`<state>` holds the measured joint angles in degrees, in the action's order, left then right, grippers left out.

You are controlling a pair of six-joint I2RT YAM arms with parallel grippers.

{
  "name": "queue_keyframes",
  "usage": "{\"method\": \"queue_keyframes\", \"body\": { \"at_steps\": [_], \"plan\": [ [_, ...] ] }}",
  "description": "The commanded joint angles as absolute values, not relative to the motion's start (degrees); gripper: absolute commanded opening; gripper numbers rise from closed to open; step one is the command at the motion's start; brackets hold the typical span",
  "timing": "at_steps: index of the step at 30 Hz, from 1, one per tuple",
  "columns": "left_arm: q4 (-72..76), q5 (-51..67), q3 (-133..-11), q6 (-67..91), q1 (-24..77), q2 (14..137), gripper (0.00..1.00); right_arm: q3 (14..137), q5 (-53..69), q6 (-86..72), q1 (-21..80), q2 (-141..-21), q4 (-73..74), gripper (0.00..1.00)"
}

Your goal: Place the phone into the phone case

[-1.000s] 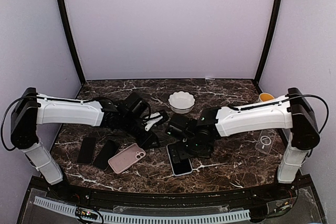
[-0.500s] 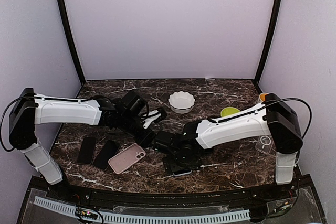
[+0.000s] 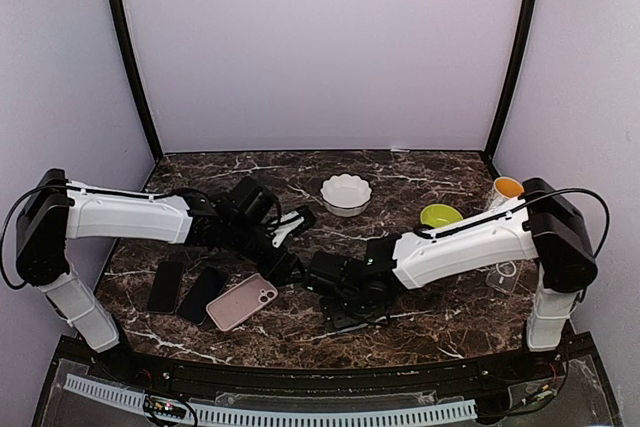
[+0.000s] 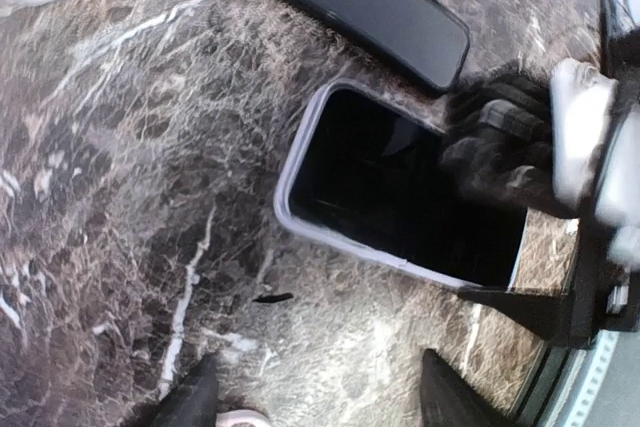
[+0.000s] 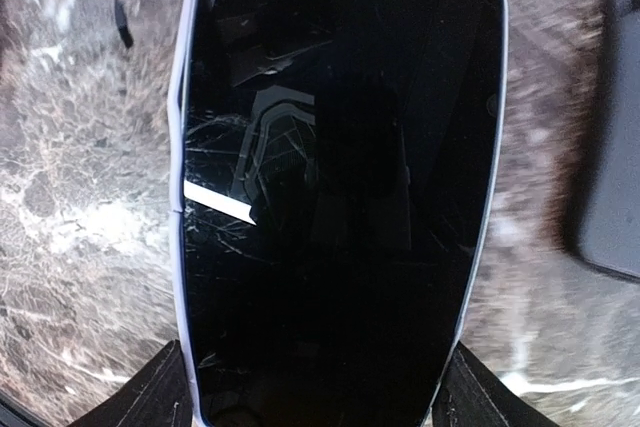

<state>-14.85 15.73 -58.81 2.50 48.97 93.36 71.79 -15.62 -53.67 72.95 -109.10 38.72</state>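
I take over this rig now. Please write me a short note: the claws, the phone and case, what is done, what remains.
Left claw: open, empty, hovering beside the phone.
Right claw: fingers astride the phone; cannot tell if it grips.
Phone: flat, screen up, inside a pale rim that looks like the case.
Done: phone seems laid in the case.
Left: check that it is seated all round; press if not.

Soft even light, blurred wrist views, faint glare.
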Motion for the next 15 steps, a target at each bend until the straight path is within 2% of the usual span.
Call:
{"method": "queue_keyframes", "body": {
  "at_steps": [1, 4, 8, 12, 14, 15],
  "plan": [
    [-3.0, 19.0, -53.2, 10.5, 48.6, 85.9, 0.79, 67.8, -26.5, -50.6, 73.6, -97.8, 28.8, 0.43],
    [16.1, 26.1, -47.0, 20.1, 48.7, 81.0, 0.96, 63.6, -31.6, -47.1, 74.7, -91.7, 21.5, 0.39],
    [28.0, 27.6, -43.7, 28.7, 48.8, 80.3, 0.99, 61.3, -39.6, -42.8, 78.0, -86.7, 16.7, 0.36],
    [34.3, 28.9, -45.4, 32.2, 48.9, 81.8, 0.97, 61.0, -45.4, -37.8, 81.5, -84.4, 12.9, 0.35],
    [35.1, 28.4, -46.4, 32.6, 48.8, 82.6, 0.90, 61.1, -47.7, -34.9, 83.0, -83.6, 11.4, 0.35],
    [35.1, 28.2, -46.7, 32.1, 48.8, 82.8, 0.80, 61.0, -48.3, -33.5, 83.5, -83.3, 10.3, 0.35]
  ]
}}
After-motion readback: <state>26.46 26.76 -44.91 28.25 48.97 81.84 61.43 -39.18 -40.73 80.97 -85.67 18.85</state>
